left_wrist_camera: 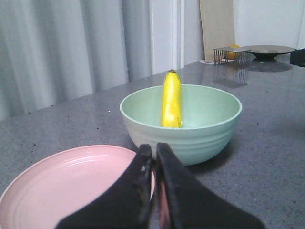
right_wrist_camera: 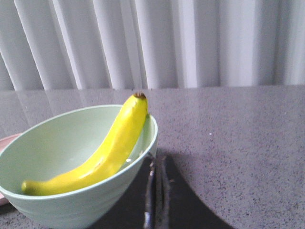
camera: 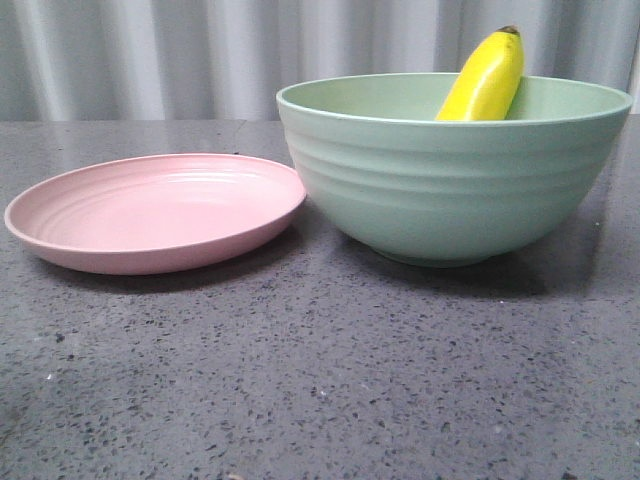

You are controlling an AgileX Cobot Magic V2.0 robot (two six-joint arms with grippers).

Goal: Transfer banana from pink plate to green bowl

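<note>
While both my arms hang back, my left gripper (left_wrist_camera: 153,155) sits low center in the left wrist frame, fingers pressed together w/ nothing between them. My right gripper (right_wrist_camera: 156,164) is low center in the right wrist frame, jaws likewise closed on nothing, tips just beside the outer wall of the green bowl (right_wrist_camera: 138,164).

Front view, near to far: speckled grey table (camera: 320,390) fills the lower half. Mid-left is the pink plate (camera: 150,235), bare inside, only its faint rings showing. Its right rim is just beside the green bowl (camera: 450,190); can't tell if they touch. Bowl takes center-right of the frame, taller than the plate.

Inside the bowl: the banana (camera: 485,78), leaning on the inner wall, dark stem tip up and poking above the rim, upper right of frame. Right wrist view shows its other end down near the bowl's bottom.

Behind it all, pale pleated curtain (camera: 150,55). Left wrist view, upper right: wire rack (left_wrist_camera: 232,56) and dark round dish (left_wrist_camera: 274,49), well apart from the bowl.
</note>
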